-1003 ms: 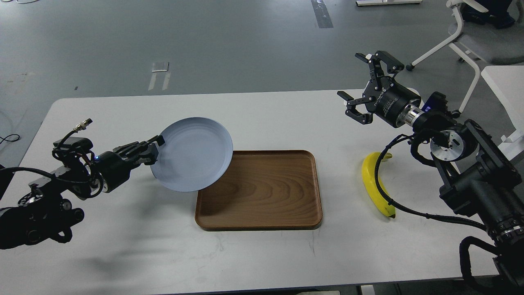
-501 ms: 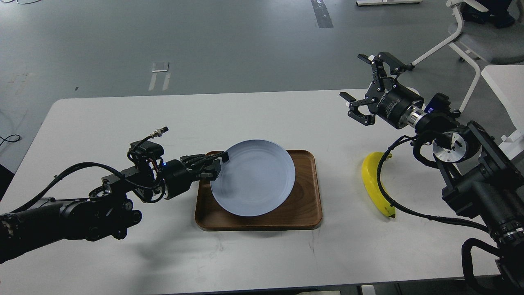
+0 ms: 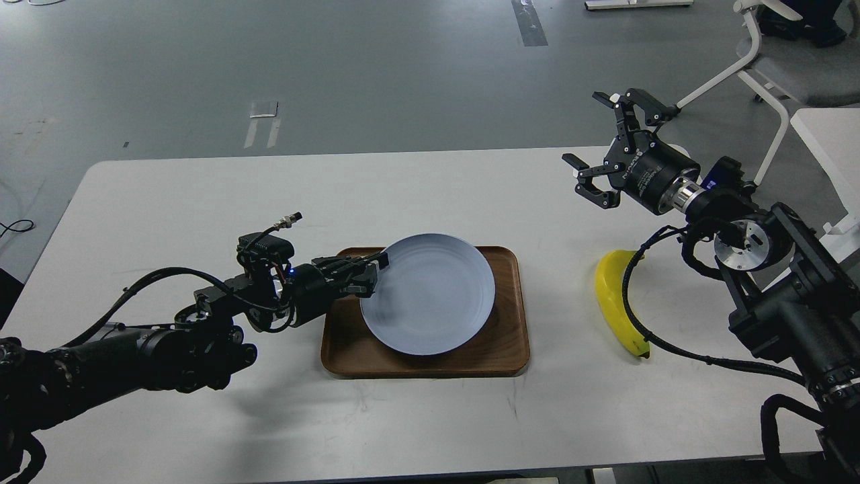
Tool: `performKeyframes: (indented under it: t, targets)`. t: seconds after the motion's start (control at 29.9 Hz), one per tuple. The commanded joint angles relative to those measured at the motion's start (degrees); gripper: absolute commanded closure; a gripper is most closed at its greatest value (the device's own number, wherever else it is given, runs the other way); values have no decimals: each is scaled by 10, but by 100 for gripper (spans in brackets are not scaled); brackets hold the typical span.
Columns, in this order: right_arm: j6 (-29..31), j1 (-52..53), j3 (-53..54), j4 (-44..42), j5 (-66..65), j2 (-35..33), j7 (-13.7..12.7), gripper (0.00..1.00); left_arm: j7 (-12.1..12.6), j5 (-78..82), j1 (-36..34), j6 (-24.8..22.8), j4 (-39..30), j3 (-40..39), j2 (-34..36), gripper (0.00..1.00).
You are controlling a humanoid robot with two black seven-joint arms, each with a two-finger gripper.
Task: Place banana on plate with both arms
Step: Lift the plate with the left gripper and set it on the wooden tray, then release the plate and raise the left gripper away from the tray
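Observation:
The pale blue-grey plate (image 3: 430, 296) is over the brown wooden tray (image 3: 500, 349), near level. My left gripper (image 3: 373, 272) is shut on the plate's left rim. The yellow banana (image 3: 611, 302) lies on the white table to the right of the tray, its dark tip toward me; a black cable hose crosses over it. My right gripper (image 3: 608, 151) is open and empty, held in the air above the table's far right, well behind the banana.
The white table (image 3: 201, 202) carries only the tray, plate and banana. A white chair (image 3: 766, 60) stands on the floor behind the right arm. A white surface edge (image 3: 830, 141) is at the far right.
My left arm carried the plate from the left of the tray to over the tray and levelled it. My right gripper drifted slightly right, staying open.

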Motion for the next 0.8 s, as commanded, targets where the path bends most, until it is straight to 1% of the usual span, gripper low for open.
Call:
performKeyframes:
  t: [0.0, 0.03, 0.07, 0.1, 0.13, 0.2, 0.23, 0.27, 0.33, 0.37, 0.4, 0.43, 0.5, 0.6, 0.67, 0.74, 0.77]
  targets:
    - [0, 0, 0, -1, 0, 0, 0, 0, 0, 0, 2, 1, -1, 1, 0, 98]
    - [0, 0, 0, -1, 0, 0, 0, 0, 0, 0, 4, 1, -1, 1, 0, 85]
    - [0, 0, 0, 0, 0, 0, 0, 0, 0, 0, 5, 0, -1, 1, 0, 77]
    - [0, 0, 0, 0, 0, 0, 0, 0, 0, -1, 6, 0, -1, 1, 0, 60]
    - [0, 0, 0, 0, 0, 1, 0, 0, 0, -2, 8, 1, -5, 1, 0, 47]
    - [0, 0, 0, 0, 0, 1, 0, 0, 0, -4, 8, 0, -7, 0, 0, 33]
    - [0, 0, 1, 0, 0, 1, 0, 0, 0, -10, 7, 0, -7, 0, 0, 23]
    - [0, 0, 1, 0, 0, 0, 0, 0, 0, -11, 6, -1, -7, -2, 0, 19]
    - [0, 1, 2, 0, -1, -1, 0, 0, 0, -29, 2, -2, -12, -27, 5, 2]
    - [0, 1, 1, 0, -1, -2, 0, 0, 0, -46, 2, -3, -13, -41, 5, 2]
    - [0, 1, -1, 1, -2, -3, 0, 0, 0, -94, 0, -5, -14, -77, 4, 2]
    - [0, 1, -2, 2, -3, -3, 0, 0, 0, -118, -1, -8, -14, -93, 3, 2]
    - [0, 1, -9, 10, -9, -15, 0, 0, 0, -186, -9, -30, -14, -127, 7, 2]
    - [0, 2, -46, 41, -29, -45, 0, 0, 0, -295, -54, -76, -7, -144, 14, 2]
    - [0, 4, -65, 59, -53, -63, 0, 0, 0, -345, -72, -91, -5, -147, 19, 2]
    - [0, 8, -97, 86, -115, -96, 1, 0, 0, -425, -96, -112, -5, -157, 33, 2]
    - [0, 10, -119, 112, -164, -119, 2, 0, 0, -479, -109, -130, -5, -170, 43, 2]
